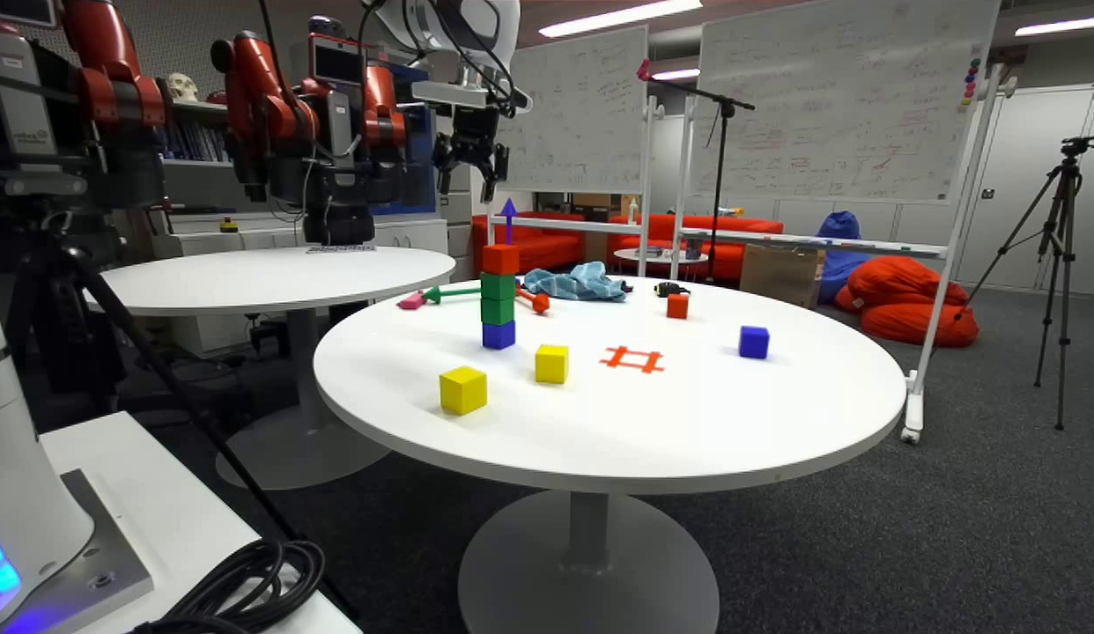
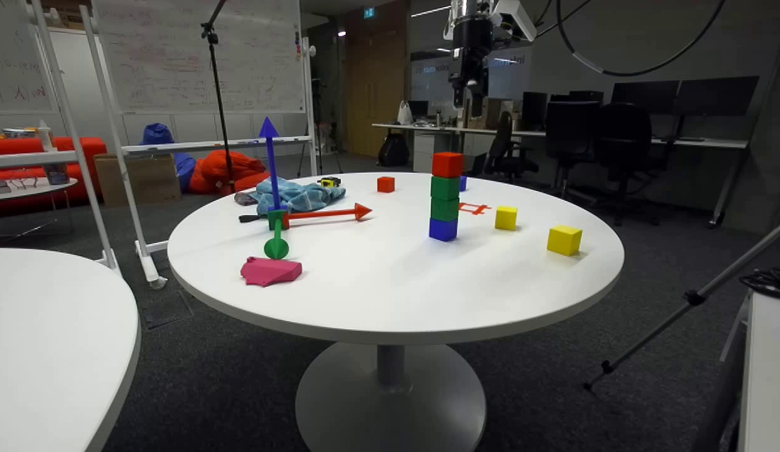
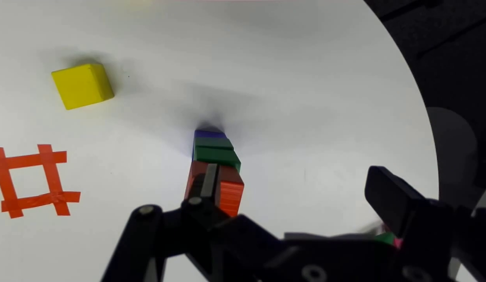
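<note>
Claw point(image 1: 467, 187) gaping wide, empty, higher than four-cube tower point(image 1: 498, 299); crumpled cloth point(image 1: 578, 283) on smooth round tabletop point(image 1: 688, 423).

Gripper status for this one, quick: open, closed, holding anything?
Gripper: open, jaws wide apart, holding nothing; it hangs higher than the block stack.

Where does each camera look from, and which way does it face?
In an exterior view: beside the table, facing across it toward the whiteboards; gripper and base show.
In an exterior view: also beside the table, facing across it, chairs beyond to the right; gripper shows at the top, base doesn't.
Wrist view: wrist-mounted, facing down at the stack and tape; open fingers show in the lower part.
Both exterior views share the table, stack and gripper.
</note>
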### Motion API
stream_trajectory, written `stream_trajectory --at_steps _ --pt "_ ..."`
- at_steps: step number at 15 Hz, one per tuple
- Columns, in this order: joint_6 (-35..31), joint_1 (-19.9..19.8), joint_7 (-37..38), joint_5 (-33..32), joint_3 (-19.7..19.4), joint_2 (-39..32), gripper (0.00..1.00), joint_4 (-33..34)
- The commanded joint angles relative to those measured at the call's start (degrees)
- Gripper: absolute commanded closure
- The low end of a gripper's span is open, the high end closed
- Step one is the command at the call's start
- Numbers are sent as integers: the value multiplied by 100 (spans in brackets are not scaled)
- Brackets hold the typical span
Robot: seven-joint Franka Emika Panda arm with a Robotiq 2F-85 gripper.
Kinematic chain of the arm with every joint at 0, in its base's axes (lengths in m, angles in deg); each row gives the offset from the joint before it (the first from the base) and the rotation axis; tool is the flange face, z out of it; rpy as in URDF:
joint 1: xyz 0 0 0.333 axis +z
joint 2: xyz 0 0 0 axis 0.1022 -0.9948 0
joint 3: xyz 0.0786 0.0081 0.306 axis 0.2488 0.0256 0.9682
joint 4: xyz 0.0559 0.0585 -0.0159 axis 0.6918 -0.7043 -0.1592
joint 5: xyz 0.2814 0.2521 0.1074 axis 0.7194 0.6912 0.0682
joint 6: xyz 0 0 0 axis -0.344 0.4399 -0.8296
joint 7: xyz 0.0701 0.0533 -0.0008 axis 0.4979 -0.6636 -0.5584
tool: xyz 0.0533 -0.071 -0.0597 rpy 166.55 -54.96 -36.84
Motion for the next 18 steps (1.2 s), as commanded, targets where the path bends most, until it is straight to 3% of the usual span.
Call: stream_trajectory --at_steps 1,11,18 --pt "-117 12 2 21 -10 39 0 -65" --pt "-696 193 1779 85 -85 52 0 -195" --pt "-659 210 1923 -225 -212 -373 0 -157"
